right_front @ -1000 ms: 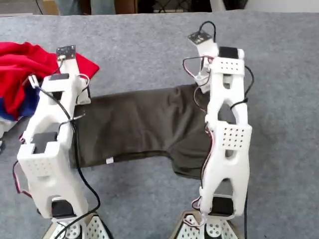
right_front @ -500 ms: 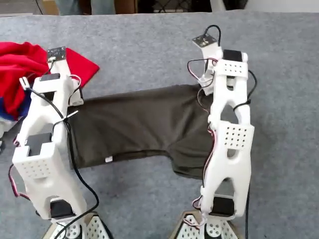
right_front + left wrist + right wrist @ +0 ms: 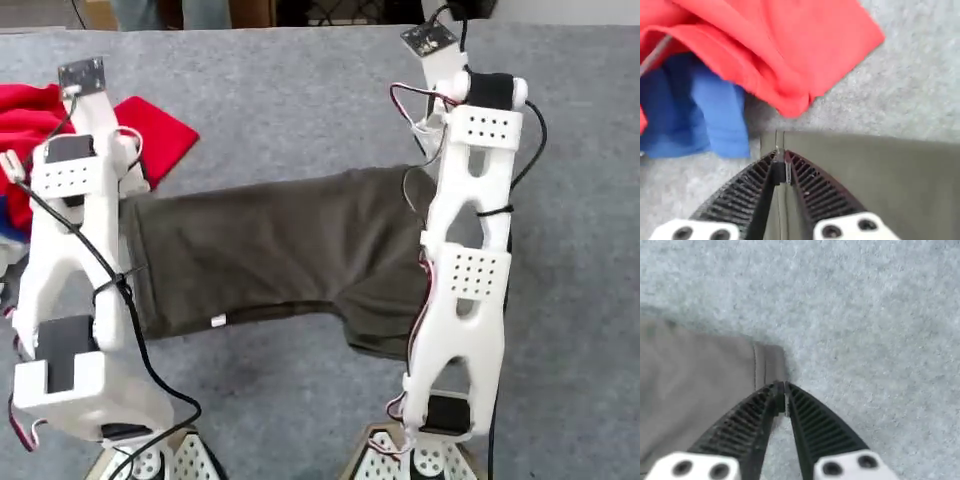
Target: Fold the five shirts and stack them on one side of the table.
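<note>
A dark olive shirt lies folded across the middle of the grey table. My left gripper is shut, empty, above its far left corner, right beside the red shirt. Shut as well, my right gripper is empty above the shirt's far right corner. In the high view the left arm stands over the shirt's left end and the right arm over its right end. A red shirt and a blue shirt lie crumpled at the far left.
The grey carpet-like table top lies bare beyond the olive shirt and to the right of the right arm. The pile of red and blue cloth crowds the far left edge. Both arm bases stand at the near edge.
Both arms have risen, while the olive shirt has stayed in about the same place. The left arm has also swung left.
</note>
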